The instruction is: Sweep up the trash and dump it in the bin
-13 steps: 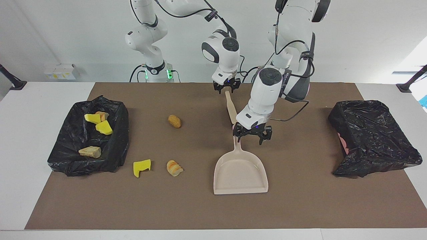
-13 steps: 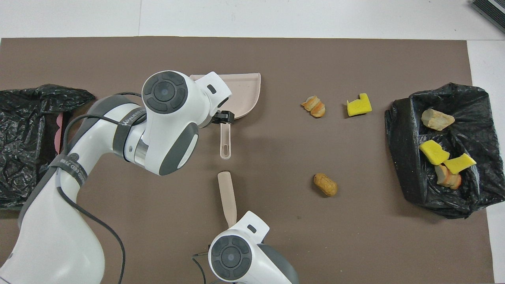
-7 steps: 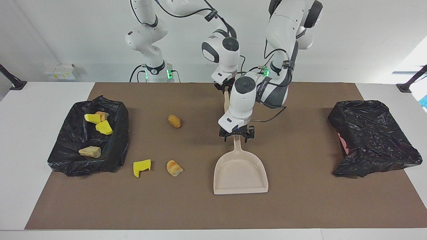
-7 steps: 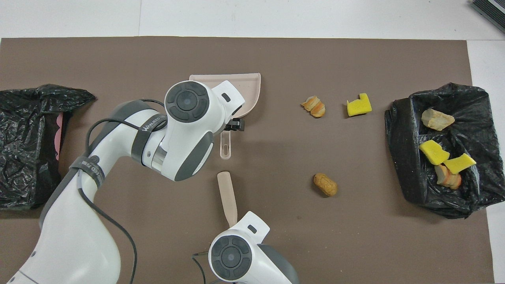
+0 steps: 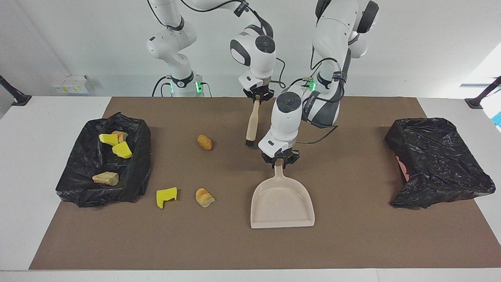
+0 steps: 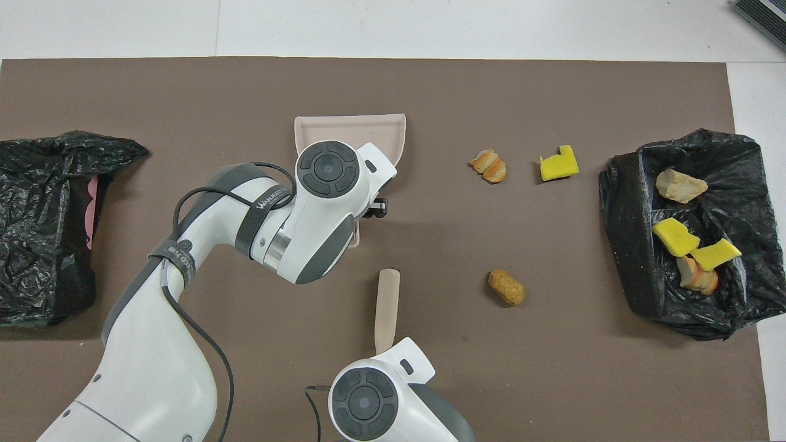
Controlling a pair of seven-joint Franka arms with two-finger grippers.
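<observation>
Loose trash: three scraps are lying on the brown mat (image 5: pixel 352 243) – a yellow sponge chunk (image 5: pixel 166 197) beside a striped bread piece (image 5: pixel 205 197), and a tan bread lump (image 5: pixel 204 142) sitting nearer to the robots.
Binned trash: four scraps (image 5: pixel 111 150) are resting inside the black-lined bin (image 5: pixel 137 164) at the right arm's end of the table.
Dustpan (image 5: pixel 282 205): lying flat on the mat, handle pointing toward the robots.
Left gripper (image 5: pixel 280 162): clamping its fingers together on the dustpan handle.
Brush (image 5: pixel 252 123): hanging bristles-down over the mat, near the tan bread lump.
Right gripper (image 5: pixel 257 95): gripping the top of the brush handle, fingers pressed together on it.
Second bin (image 5: pixel 436 162): sitting at the left arm's end, black liner crumpled.
</observation>
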